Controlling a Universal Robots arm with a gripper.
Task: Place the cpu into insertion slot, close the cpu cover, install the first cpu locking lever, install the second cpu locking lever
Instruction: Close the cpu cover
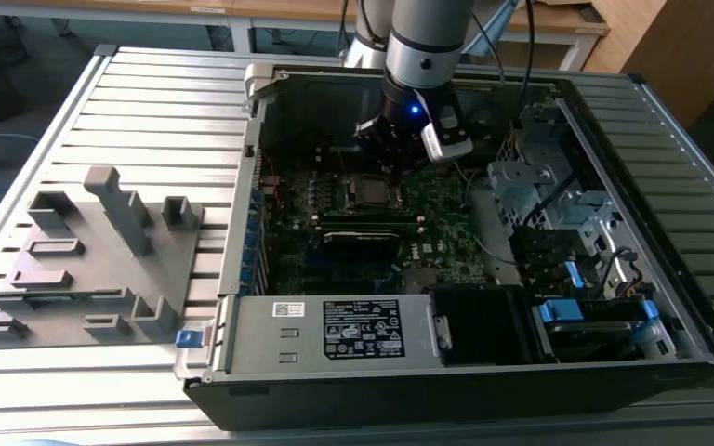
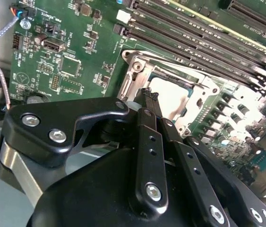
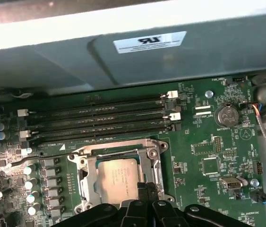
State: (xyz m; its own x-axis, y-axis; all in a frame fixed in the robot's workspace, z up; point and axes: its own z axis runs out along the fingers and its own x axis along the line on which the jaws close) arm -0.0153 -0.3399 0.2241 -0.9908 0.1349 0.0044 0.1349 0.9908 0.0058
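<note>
While one cpu [image 3: 117,177] lies under one closed cpu cover [image 3: 154,161], one gripper [image 2: 149,92] clenched empty, at its one o'clock in the exterior view, four memory slots [image 3: 99,120] alongside

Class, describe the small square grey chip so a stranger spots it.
In the open black computer case, the green motherboard carries long black memory slots. Beside them lies the cpu, a silver-grey square ringed by a silvery metal frame.
</note>
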